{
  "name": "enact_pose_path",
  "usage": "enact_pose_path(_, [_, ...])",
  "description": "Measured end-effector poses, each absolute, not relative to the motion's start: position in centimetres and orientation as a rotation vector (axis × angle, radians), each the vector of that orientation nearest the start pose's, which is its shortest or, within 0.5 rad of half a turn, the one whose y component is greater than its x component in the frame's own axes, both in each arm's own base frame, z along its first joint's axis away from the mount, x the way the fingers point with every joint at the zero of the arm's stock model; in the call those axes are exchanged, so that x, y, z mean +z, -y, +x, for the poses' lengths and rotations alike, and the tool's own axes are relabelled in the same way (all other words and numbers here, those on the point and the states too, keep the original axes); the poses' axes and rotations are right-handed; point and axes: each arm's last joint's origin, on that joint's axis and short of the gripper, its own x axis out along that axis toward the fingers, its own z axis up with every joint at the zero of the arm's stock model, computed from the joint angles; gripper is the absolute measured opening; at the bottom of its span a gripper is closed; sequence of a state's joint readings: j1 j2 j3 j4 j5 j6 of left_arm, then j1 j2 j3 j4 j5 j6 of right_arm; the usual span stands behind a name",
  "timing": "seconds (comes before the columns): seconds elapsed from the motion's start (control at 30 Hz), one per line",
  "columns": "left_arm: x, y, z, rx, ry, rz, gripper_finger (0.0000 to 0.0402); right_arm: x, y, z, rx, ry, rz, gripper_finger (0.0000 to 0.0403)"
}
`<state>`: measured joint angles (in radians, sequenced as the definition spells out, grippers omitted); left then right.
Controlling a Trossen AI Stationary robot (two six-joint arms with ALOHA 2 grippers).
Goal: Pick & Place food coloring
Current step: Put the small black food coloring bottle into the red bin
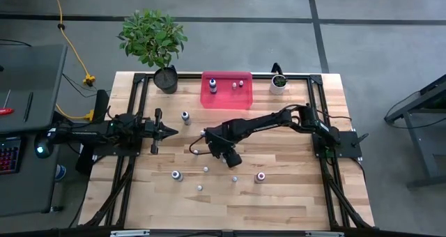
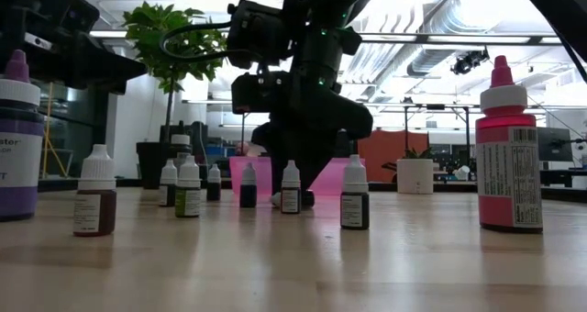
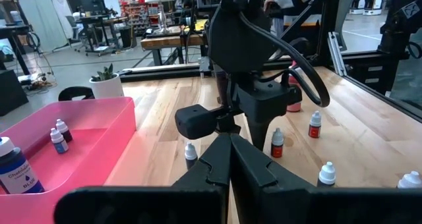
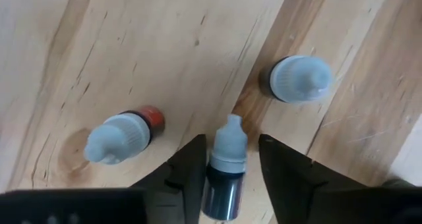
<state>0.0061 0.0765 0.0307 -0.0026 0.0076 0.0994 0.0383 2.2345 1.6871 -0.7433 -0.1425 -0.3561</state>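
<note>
Small dark bottle (image 4: 224, 163) sits between right end effector (image 4: 225, 165) fingers, white cap toward wrist camera; long axis vertical, upright on counter (image 4: 132, 53). Fingers part open, flanking bottle body; firm contact not confirmed. Bottle judged light, rigid plastic, smooth, tippable; grasp body below cap. Two neighbour bottles (image 4: 122, 137) nearby. Pink tray (image 1: 226, 92) holds three bottles. Left end effector (image 1: 169, 132) waits, closed, at counter left

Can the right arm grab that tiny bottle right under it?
Probably yes. The right end effector already has its fingers on either side of the tiny bottle, and the two neighbouring bottles stand clear of them.
</note>
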Motion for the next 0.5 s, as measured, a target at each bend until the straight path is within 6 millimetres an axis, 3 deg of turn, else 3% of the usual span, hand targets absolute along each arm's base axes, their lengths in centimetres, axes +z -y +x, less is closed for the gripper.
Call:
enact_pose_path(0.3, [16.77,-0.04,10.08,-0.004,-0.048,0.099,0.0,14.26,-2.14,44.93,0.368,-1.249,-0.25,0.0062])
enact_pose_path(0.5, [16.77,-0.04,10.08,-0.004,-0.048,0.099,0.0,14.43,-1.98,45.08,0.267,-1.249,-0.262,0.0057])
